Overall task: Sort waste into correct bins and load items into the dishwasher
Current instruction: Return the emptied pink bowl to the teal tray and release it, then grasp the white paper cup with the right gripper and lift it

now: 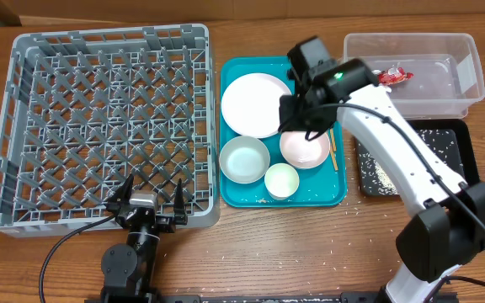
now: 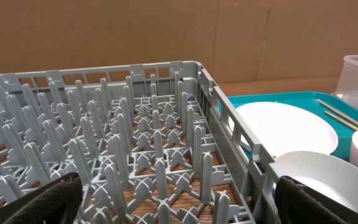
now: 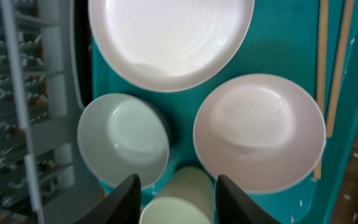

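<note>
Overhead, the rack [image 1: 99, 126] lies left of the teal tray [image 1: 318, 198]; tub [image 1: 411, 38] and black tray [image 1: 470, 151] lie right of it, the latter seen only from above. On it sit plate [image 1: 255, 104], two bowls [image 1: 244, 159], cup [image 1: 281, 180]. The right wrist view separates both chopsticks [image 3: 321, 74], running front-to-back along its right edge. The right gripper [image 3: 180, 199] hangs above the pink bowl and plate edge, half parted, empty; the left gripper [image 1: 151, 187], front-left, gapes wide.

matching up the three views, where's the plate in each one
overhead: plate just above centre, on the teal tray
left wrist: plate right of centre, past the rack wall
right wrist: plate top centre
shared landmark: the teal tray under it
</note>
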`<state>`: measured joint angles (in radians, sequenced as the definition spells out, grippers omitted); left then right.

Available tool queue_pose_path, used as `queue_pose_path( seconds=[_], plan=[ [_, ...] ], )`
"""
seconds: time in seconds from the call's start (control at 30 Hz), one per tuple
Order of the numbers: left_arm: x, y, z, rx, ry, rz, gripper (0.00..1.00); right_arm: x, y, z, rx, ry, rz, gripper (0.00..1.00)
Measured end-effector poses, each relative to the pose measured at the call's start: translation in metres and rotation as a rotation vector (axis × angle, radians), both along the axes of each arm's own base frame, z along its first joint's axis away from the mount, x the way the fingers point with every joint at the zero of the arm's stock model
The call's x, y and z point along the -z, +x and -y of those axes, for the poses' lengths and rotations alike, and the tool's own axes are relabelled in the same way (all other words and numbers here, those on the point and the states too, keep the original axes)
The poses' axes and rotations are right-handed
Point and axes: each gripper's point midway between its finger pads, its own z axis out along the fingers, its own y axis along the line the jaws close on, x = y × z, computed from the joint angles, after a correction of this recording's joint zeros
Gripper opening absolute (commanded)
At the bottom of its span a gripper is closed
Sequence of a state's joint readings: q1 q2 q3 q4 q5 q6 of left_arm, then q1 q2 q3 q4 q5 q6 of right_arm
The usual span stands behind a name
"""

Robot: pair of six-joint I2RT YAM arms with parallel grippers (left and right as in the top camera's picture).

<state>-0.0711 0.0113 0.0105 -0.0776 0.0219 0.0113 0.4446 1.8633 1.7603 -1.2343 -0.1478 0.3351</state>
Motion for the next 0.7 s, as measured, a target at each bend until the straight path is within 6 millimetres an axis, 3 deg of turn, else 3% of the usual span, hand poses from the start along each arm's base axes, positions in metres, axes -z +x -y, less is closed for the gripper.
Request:
queue_pose_path(
  seconds=[0.1,0.27,0.53,0.6,0.7],
  plan=[
    [0.0,0.0,0.0,0.0,0.0,0.0,1.0,-0.008,-0.014,-0.002,-0.007,0.018,-0.05,0.41],
    [0.0,0.0,0.0,0.0,0.0,0.0,1.0,0.007,-0.047,0.003,0.039,-0.054,-0.182,0.41],
    [0.0,0.0,0.0,0.0,0.0,0.0,1.0,0.07,-0.09,0.027,0.116,-0.184,-0.36,0.4],
    [0.0,0.0,0.0,0.0,0.0,0.0,1.0,0.085,-0.096,0.03,0.12,-0.191,-0.378,0.32],
    [0.0,0.0,0.0,0.0,0.0,0.0,1.0,0.1,-0.104,0.033,0.133,-0.195,-0.4,0.1]
  ],
)
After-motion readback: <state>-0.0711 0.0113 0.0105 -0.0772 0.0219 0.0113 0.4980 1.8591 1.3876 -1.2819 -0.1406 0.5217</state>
